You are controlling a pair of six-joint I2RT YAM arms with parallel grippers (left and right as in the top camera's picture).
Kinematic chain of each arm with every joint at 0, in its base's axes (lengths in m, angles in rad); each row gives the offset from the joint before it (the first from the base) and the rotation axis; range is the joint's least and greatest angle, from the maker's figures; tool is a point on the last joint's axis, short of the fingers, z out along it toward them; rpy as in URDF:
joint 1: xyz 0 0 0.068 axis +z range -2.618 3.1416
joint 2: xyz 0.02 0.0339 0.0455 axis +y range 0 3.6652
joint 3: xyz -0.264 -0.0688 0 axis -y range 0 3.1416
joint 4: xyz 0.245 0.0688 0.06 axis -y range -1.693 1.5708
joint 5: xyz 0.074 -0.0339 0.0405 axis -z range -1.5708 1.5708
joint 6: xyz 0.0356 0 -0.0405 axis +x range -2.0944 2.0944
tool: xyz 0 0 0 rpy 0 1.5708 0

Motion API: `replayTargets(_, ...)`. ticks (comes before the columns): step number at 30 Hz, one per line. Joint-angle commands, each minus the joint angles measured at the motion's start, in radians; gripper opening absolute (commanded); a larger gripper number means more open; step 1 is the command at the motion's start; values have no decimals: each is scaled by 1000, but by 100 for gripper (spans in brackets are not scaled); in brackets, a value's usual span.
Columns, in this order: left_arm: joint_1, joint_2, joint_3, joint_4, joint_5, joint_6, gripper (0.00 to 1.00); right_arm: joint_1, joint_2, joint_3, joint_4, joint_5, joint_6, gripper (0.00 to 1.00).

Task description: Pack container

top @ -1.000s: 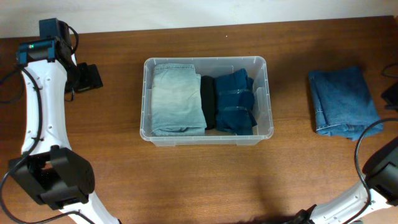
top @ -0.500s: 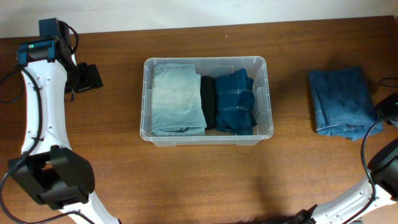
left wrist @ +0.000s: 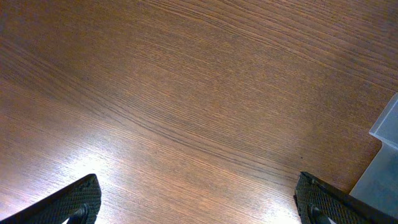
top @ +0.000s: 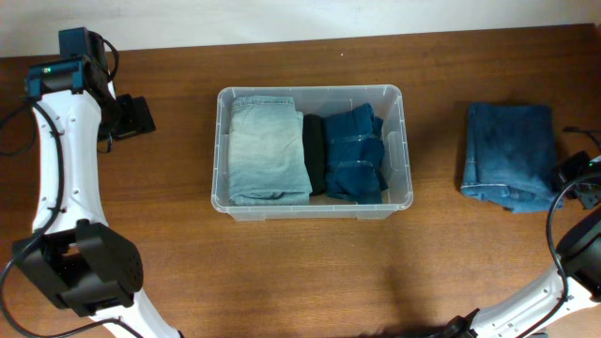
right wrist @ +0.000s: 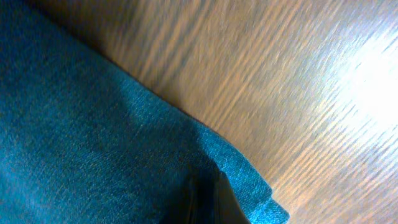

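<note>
Overhead, we see the clear rectangular plastic container (top: 310,90) midway across the brown wooden table (top: 310,272), holding pale blue folded jeans (top: 268,150), a black garment (top: 314,155) and dark blue folded jeans (top: 357,155). A folded blue denim garment (top: 507,155) lies well to its right, the right gripper (top: 575,174) at its outer edge. The left gripper (top: 131,117) sits far left. Our left wrist view shows its fingers (left wrist: 78,199) spread wide above bare wood. Our right wrist view is blurred denim, but that gripper is shut.
</note>
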Motion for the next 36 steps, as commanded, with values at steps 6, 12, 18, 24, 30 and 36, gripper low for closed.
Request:
replayTargets(6, -3, -24, 13, -1, -8, 2, 99, 21, 10, -21, -120, -155, 11, 4)
replayTargets(12, -3, -24, 13, 0, -8, 2, 99, 20, 1, -18, -136, -154, -53, 4)
replayTargets(18, -3, -24, 13, -1, -8, 2, 100, 7, -112, 28, -134, -102, -55, 4)
replayTargets(24, -3, -24, 13, -1, -8, 2, 99, 8, -207, 90, -79, -111, -109, 4)
replayTargets(30, -3, -24, 13, -1, -8, 2, 99, 8, -178, 90, -23, -173, -220, 4)
replayTargets(36, -3, -24, 13, -1, -8, 2, 99, 8, -171, 90, 32, -173, -295, 75)
